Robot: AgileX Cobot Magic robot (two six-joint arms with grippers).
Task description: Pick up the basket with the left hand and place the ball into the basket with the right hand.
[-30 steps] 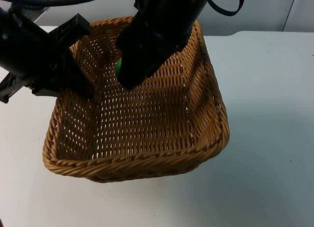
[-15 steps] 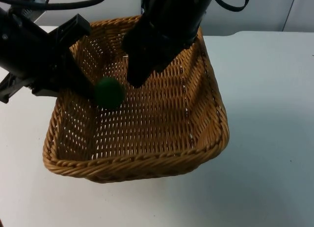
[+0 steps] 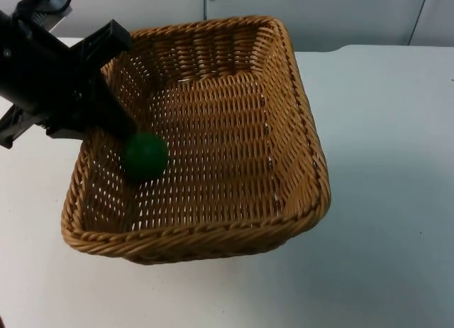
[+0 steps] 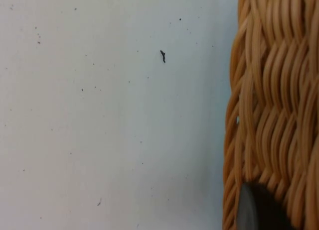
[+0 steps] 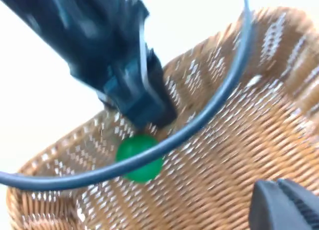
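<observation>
Table (image 3: 397,200): white, smooth top with small dark specks in the left wrist view; it fills the right and lower parts of the top view and meets the grey partition along the upper edge.
Basket (image 3: 234,129): tan woven wicker, roughly square with a thick braided rim and open weave in floor and walls; it sits centre-left in the top view, its left wall partly hidden behind the left arm.
Left gripper (image 3: 117,118): black, at the basket's left wall in the middle left of the top view, closed on that wall; one dark fingertip presses against the wicker in its wrist view.
Ball (image 3: 145,155): green, round, matte; it lies on the basket floor by the left wall, touching or just beside the left gripper's tip.
Right gripper (image 5: 286,205): a blurred dark fingertip above the basket's inside; its fingers are together.
</observation>
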